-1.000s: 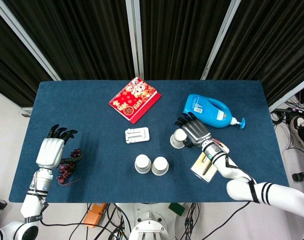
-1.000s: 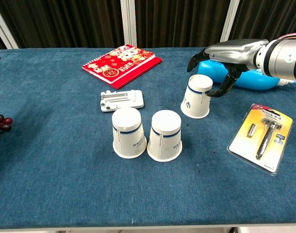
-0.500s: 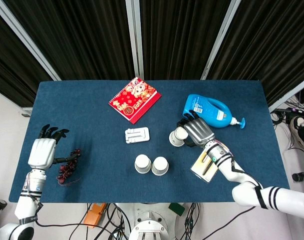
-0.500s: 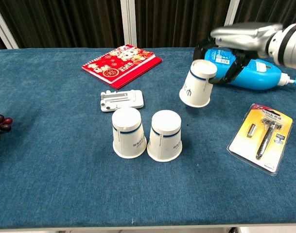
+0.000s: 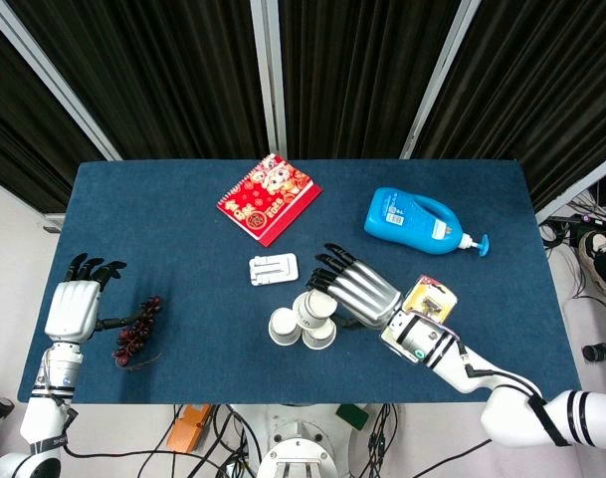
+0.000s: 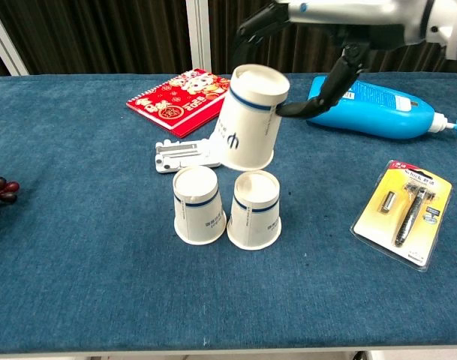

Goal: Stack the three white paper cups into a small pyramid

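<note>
Your right hand (image 6: 318, 45): fingers spread wide, thumb and a finger pinching the third cup (image 6: 248, 118), held inverted and tilted in the air just above the gap between the other two.

Your left hand (image 5: 72, 307): holds nothing, fingers apart, at the table's left edge beside one bunch of dark grapes (image 5: 135, 334); not touching it.

White paper cups, three in all. Two stand upside down on the blue table (image 6: 78, 262), side by side and touching: left cup (image 6: 197, 204), right cup (image 6: 254, 208). Each carries a blue band near its base and small print you cannot read at this size.

One white plastic holder (image 6: 186, 154), behind the cups.

One red booklet (image 6: 187, 100) with cartoon figures and gold characters, illegible, at the far side.

One blue pump bottle (image 6: 378, 116), lying on its side, label unreadable.

One razor in a yellow blister pack (image 6: 406, 210), header reading "Schick", well right of the cups.
</note>
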### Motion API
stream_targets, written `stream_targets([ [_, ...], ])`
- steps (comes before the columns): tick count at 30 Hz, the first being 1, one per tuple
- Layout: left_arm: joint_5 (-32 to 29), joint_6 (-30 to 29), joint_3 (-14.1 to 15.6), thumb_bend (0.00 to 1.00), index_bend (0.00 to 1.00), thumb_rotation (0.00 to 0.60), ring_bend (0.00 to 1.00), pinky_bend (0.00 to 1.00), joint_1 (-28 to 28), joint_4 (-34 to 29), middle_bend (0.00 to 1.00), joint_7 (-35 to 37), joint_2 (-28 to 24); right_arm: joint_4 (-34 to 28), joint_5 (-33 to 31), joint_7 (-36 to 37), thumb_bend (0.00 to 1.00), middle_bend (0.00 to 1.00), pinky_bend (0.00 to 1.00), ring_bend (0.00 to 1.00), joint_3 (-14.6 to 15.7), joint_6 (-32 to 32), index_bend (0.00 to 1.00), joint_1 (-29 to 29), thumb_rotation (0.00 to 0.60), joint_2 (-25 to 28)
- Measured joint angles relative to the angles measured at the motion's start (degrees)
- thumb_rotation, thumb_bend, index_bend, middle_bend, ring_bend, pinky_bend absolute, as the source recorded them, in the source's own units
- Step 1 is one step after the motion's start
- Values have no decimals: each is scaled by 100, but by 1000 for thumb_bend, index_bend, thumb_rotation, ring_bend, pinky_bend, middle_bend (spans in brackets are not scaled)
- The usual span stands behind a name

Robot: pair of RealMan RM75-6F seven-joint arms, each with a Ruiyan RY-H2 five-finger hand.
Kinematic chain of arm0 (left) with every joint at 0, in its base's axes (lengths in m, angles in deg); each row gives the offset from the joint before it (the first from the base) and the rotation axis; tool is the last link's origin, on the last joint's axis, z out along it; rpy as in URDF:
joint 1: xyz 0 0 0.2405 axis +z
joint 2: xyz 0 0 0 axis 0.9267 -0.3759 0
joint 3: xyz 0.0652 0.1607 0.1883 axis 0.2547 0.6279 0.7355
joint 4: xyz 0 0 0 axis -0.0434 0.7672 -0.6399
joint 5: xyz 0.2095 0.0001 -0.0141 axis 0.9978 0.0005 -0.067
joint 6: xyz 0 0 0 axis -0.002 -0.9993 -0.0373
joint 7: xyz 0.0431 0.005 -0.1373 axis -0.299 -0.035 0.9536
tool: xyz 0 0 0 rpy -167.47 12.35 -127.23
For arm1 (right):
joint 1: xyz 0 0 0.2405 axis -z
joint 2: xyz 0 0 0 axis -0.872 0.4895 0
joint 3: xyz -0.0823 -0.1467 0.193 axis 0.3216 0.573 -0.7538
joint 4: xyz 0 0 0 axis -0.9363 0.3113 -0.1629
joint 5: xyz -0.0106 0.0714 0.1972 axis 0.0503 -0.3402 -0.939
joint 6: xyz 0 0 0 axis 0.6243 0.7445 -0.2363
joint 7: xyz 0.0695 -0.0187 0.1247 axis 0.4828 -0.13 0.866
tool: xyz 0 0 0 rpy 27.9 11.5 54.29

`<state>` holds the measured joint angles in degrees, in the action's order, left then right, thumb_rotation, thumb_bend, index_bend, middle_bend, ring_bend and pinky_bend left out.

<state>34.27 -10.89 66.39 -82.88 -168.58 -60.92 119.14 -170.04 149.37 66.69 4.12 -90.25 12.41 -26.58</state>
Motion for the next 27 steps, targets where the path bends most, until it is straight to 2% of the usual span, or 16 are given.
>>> stream_targets([
  [6, 2, 20, -3, 28, 250, 425, 161, 89, 43, 66, 352, 61, 17, -16, -436, -729, 493, 373, 111, 171, 19, 189, 422, -314, 600, -298],
  [15, 23, 67, -19, 28, 250, 425, 159, 89, 85, 195, 352, 160, 66, 10, -882, -1133, 493, 362, 90, 142, 89, 154, 354, -543, 600, -594],
  [25, 52, 83, -54, 28, 250, 425, 159, 69, 114, 252, 352, 208, 96, -37, -1071, -1243, 493, 290, 38, 77, 189, 71, 145, -621, 600, -586],
  [27, 57, 91, -60, 28, 250, 424, 159, 69, 111, 260, 352, 204, 100, -74, -1064, -1228, 493, 274, 33, 71, 203, 54, 130, -618, 600, -548],
])
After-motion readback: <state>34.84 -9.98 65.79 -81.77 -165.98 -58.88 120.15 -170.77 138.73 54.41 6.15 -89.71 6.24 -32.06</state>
